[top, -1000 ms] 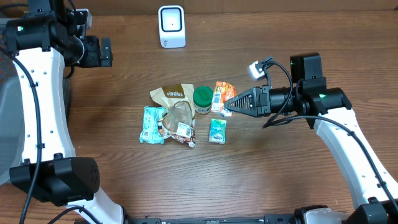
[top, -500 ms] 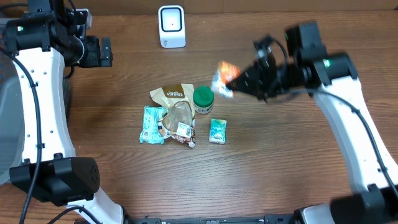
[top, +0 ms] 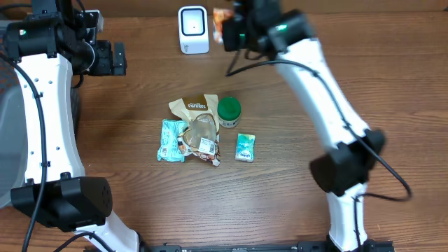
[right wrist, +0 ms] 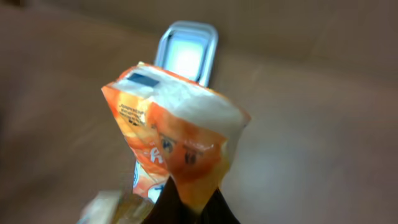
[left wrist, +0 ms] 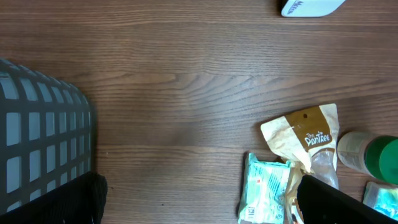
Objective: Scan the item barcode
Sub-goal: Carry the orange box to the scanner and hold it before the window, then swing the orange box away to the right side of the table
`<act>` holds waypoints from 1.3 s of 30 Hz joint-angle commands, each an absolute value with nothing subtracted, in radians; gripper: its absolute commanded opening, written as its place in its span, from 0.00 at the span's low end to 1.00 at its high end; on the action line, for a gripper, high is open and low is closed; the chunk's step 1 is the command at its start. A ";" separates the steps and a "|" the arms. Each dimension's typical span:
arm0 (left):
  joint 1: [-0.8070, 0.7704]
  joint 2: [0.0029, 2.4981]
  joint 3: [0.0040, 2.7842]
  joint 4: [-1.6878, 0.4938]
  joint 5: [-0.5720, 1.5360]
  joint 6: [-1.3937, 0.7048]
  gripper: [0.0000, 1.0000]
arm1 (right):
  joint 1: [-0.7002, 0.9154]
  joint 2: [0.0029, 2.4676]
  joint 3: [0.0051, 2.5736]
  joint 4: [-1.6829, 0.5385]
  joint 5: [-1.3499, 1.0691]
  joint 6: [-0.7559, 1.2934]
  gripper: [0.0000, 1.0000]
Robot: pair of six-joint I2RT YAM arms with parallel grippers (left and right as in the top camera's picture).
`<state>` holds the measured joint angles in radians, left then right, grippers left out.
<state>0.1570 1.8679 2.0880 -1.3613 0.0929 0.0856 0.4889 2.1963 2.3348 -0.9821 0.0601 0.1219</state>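
The pick-up part of the job looks done: the right gripper is clenched on the bottom edge of an orange packet and holds it in the air, clear of the table, just beside the white scanner at the far edge. In the right wrist view the scanner's pale window sits directly behind the packet's top. What is left, as I judge it, is the scan itself, turning whichever face carries the barcode toward that window (no barcode can be picked out on the side facing the wrist camera, only a small dark patch near the top corner). Nothing shows whether a read has registered. The left gripper hangs released and empty, well apart from the items, near a grey basket. Readable writing is scarce: the brown pouch carries what looks like "Pantree" in white. Print on the orange packet is too blurred to read, as is that on the teal packet and the green-lidded jar.
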 commanded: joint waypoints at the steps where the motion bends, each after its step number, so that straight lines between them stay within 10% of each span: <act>1: 0.157 1.876 2.097 -1.360 0.089 0.105 0.99 | 0.543 2.283 2.357 -0.839 0.462 -0.055 0.04; 20: 0.157 1.876 2.097 -1.360 0.089 0.105 0.99 | 0.579 2.629 2.356 -0.131 0.481 -0.955 0.04; 39: 0.157 1.876 2.097 -1.360 0.089 0.105 1.00 | 0.591 2.638 2.356 -0.083 0.426 -0.901 0.04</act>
<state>0.1570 1.8679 2.0880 -1.3613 0.0933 0.0856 0.5838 2.6495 2.3348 -0.0910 0.4526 -0.9714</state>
